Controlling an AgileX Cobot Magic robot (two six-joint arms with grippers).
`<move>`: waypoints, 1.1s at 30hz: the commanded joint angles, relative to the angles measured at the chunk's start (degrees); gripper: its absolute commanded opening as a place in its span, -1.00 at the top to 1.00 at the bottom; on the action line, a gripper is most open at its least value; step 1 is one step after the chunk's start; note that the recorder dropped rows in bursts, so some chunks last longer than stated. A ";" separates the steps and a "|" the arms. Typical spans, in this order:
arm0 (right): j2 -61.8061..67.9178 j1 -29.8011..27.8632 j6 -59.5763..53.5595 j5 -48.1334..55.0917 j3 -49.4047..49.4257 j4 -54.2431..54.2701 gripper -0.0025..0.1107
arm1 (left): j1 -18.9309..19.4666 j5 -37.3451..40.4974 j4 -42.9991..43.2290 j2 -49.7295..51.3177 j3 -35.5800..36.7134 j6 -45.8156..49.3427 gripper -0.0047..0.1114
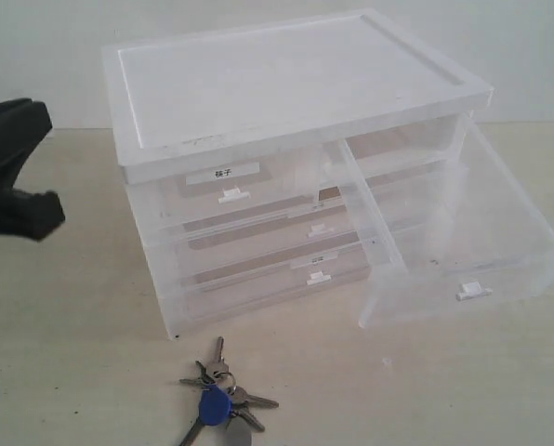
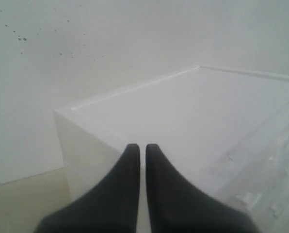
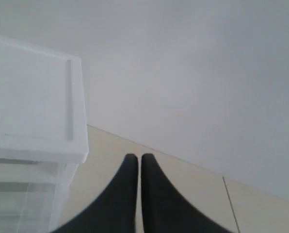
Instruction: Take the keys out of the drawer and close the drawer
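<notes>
The keys [image 1: 223, 395], a silver bunch with a round blue fob [image 1: 215, 405], lie on the table in front of the cabinet, outside any drawer. The drawer [image 1: 463, 269], deep and translucent with a white tab handle [image 1: 473, 291], stands pulled far out at the cabinet's right and looks empty. My left gripper [image 2: 142, 146] is shut on nothing, level with the cabinet's top corner; its black body [image 1: 3, 158] shows at the left edge of the exterior view. My right gripper [image 3: 138, 156] is shut and empty beside the cabinet's other side, out of the exterior view.
The white cabinet [image 1: 286, 84] has three closed drawers on its left, the top one with a dark-printed label [image 1: 223, 172]. Its flat lid [image 2: 183, 111] takes up part of the left wrist view; a corner of the lid [image 3: 33, 107] shows in the right wrist view. A pale wall stands behind.
</notes>
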 commanded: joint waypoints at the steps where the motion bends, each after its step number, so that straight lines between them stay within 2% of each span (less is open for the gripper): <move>1: 4.59 -18.55 -11.55 -15.64 -5.55 16.90 0.96 | 9.94 15.07 -0.99 2.71 -10.06 1.04 0.84; 4: 12.87 -29.55 -25.10 -19.56 -9.40 33.97 0.96 | 16.35 21.20 -0.99 4.53 -12.71 -2.07 0.84; 5: 17.98 -35.03 -34.29 -20.31 -11.77 45.40 0.96 | 18.72 22.84 -0.99 5.87 -12.71 -2.91 0.84; 7: 24.76 -41.58 -47.26 -21.90 -15.09 61.61 0.96 | 21.71 24.96 -0.99 9.74 -12.71 -3.32 0.84; 9: 29.95 -45.49 -59.74 -22.88 -16.85 76.43 0.96 | 21.86 24.95 0.32 13.64 -12.83 -3.32 0.84; 10: 31.66 -46.25 -63.20 -23.19 -17.30 79.84 0.96 | 21.86 24.47 0.47 14.93 -13.19 -3.32 0.84; 16: 38.56 -47.03 -72.56 -22.98 -19.58 89.97 0.96 | 21.86 23.57 3.71 19.53 -15.20 -3.89 0.84; 21: 39.76 -46.36 -77.71 -21.54 -20.39 96.23 0.96 | 21.86 22.13 11.23 19.66 -15.20 -11.23 0.84; 25: 41.09 -42.00 -77.80 -20.86 -20.52 96.23 0.96 | 21.62 20.93 26.58 19.66 -15.20 -26.93 0.84; 26: 41.59 -40.72 -77.80 -20.86 -20.52 96.08 0.96 | 21.62 20.60 31.74 19.66 -15.20 -32.00 0.84; 27: 41.95 -38.64 -77.80 -20.86 -20.52 96.08 0.96 | 21.62 19.97 41.95 19.66 -15.20 -42.11 0.84; 29: 42.07 -36.71 -77.80 -20.21 -20.71 96.20 0.96 | 21.62 19.28 51.22 19.66 -15.20 -50.47 0.84; 33: 41.69 -35.48 -76.95 -18.31 -20.71 96.20 0.96 | 23.60 17.28 51.46 19.66 -15.20 -50.42 0.84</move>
